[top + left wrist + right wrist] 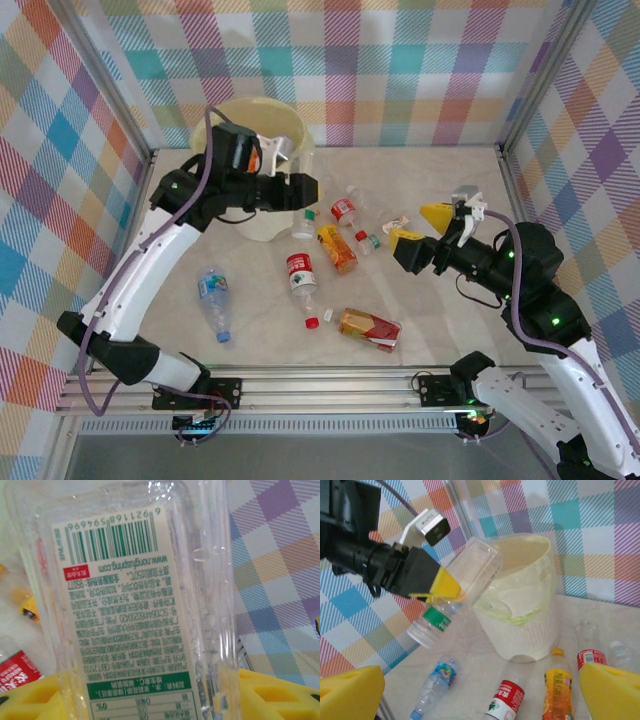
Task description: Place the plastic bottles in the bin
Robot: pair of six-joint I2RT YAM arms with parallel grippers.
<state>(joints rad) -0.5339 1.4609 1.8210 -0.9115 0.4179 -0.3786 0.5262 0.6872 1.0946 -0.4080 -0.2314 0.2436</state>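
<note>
The left gripper (445, 586) is clamped with its yellow fingers on a clear plastic bottle with a green-printed white label (475, 567). The bottle is held tilted in the air. Seen from above, gripper and bottle are at the right edge of the round pale-yellow bin lined with a yellowish bag (525, 635). The right gripper (420, 227) hangs at the right, its jaws spread wide with nothing between them.

More bottles lie on the pale marble-look tabletop (450, 170) between the arms. A clear blue-labelled bottle (213, 300) is near left. A red-labelled bottle with a red cap (300, 275) and an orange juice bottle (337, 248) are at the centre. An amber bottle with an orange-red label (370, 328) lies nearest. A small red-labelled bottle (345, 210) is just right of the bin.
</note>
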